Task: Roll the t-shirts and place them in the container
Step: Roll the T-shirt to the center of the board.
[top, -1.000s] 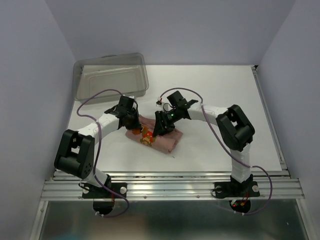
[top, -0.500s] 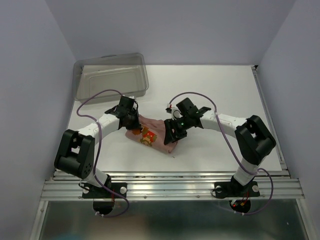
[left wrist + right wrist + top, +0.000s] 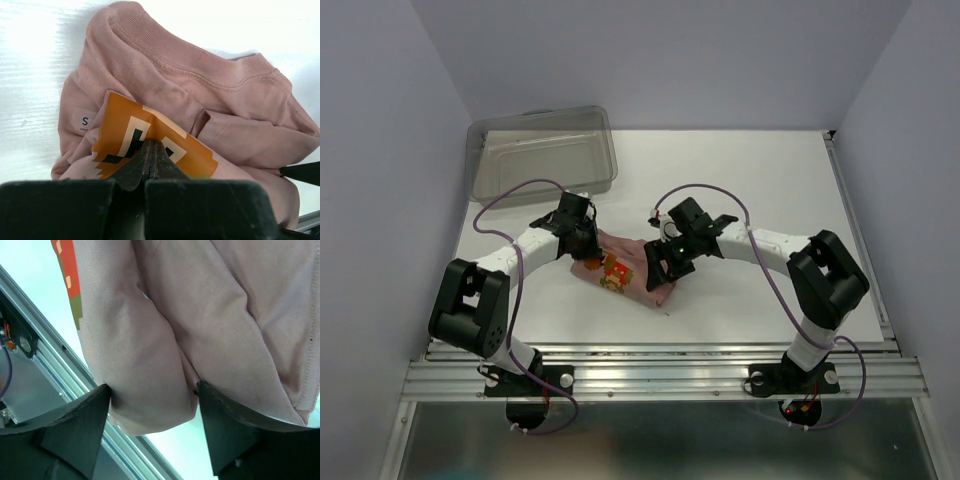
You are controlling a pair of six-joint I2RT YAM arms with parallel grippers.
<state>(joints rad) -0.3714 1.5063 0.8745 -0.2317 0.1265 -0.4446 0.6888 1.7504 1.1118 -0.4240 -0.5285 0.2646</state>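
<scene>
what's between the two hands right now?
The pink t-shirt, spanning from the left hand to the right hand; top view shows it.

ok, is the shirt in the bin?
No, the pink t-shirt lies bundled on the table, apart from the grey bin.

White table (image 3: pixel 770 190) between 3 pale lavender walls (image 3: pixel 670 60)

Your top view is evenly bright, with soft shadows beneath the arms (image 3: pixel 535 243). The table (image 3: pixel 30 40) glares white in the left wrist view; near fingers (image 3: pixel 134 172) blur.
</scene>
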